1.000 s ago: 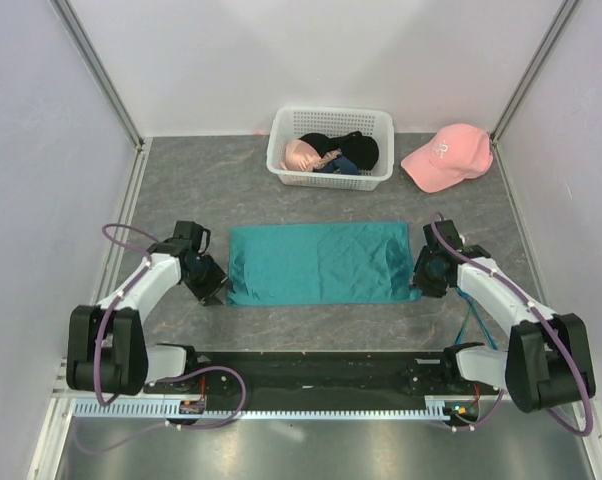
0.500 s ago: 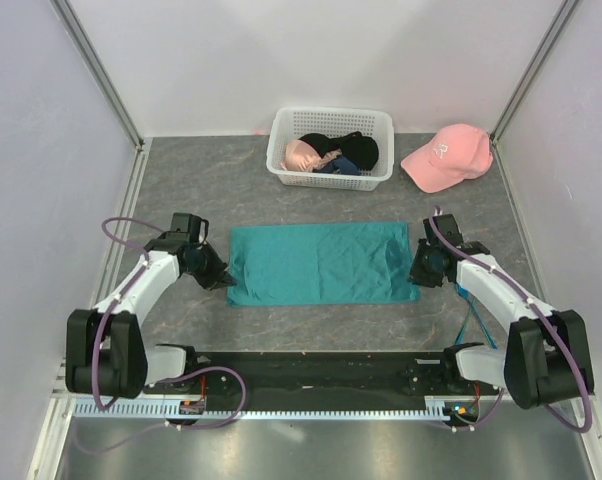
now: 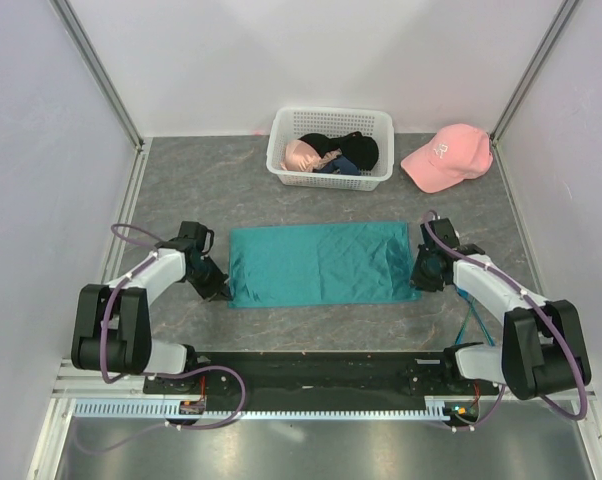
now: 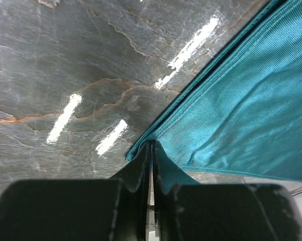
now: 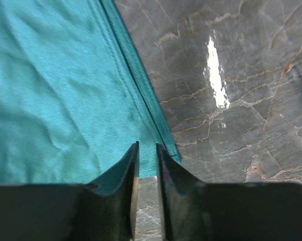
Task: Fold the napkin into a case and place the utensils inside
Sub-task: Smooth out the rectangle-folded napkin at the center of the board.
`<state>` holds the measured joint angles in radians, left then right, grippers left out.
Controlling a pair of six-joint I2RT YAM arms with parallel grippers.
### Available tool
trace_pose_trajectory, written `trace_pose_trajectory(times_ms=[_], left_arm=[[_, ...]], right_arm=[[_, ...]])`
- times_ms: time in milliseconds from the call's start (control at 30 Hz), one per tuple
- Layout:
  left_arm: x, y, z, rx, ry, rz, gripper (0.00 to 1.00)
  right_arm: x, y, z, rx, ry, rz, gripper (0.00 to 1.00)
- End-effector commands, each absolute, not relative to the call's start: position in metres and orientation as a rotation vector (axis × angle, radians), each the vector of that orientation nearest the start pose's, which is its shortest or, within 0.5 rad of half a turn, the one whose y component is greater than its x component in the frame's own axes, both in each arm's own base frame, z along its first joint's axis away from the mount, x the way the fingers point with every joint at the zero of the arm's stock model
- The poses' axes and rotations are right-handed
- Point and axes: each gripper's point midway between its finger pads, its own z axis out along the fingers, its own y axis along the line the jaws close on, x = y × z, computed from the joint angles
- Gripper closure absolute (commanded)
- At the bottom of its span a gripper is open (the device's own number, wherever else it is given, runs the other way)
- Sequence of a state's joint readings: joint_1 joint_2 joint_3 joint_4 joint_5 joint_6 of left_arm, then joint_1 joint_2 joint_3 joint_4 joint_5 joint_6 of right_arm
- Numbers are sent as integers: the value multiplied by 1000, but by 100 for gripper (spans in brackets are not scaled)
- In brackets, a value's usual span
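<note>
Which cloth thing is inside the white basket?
The black and pink garments; the teal napkin lies flat on the table, and the pink cap sits beside the basket.

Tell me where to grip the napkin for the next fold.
Its two near corners, one per arm, each approached low from its own outer side. The napkin lies flat on the table, so only the layered corner edges give the jaws something to pinch.
</note>
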<state>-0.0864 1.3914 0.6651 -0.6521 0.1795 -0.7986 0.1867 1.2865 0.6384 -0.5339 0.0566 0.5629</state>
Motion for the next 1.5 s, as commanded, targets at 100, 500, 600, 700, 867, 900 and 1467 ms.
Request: trace_pose_trajectory(times_ms=[100, 500, 600, 700, 867, 900, 1467], left_arm=[[233, -73, 50, -866, 2704, -394, 87], [351, -116, 82, -643, 2557, -732, 98], [375, -112, 73, -669, 2568, -684, 98], [387, -113, 62, -697, 2594, -675, 98], [394, -109, 44, -733, 2628, -627, 98], [393, -107, 42, -739, 2631, -616, 98], [403, -78, 28, -793, 2629, -534, 98]], right_arm=[[284, 52, 62, 479, 2553, 103, 65], [388, 64, 81, 411, 2460, 101, 76], [406, 68, 85, 419, 2442, 116, 82], [419, 70, 79, 422, 2449, 112, 88], [426, 71, 66, 429, 2472, 99, 89], [426, 71, 65, 429, 2472, 99, 89], [438, 58, 45, 418, 2474, 35, 90]])
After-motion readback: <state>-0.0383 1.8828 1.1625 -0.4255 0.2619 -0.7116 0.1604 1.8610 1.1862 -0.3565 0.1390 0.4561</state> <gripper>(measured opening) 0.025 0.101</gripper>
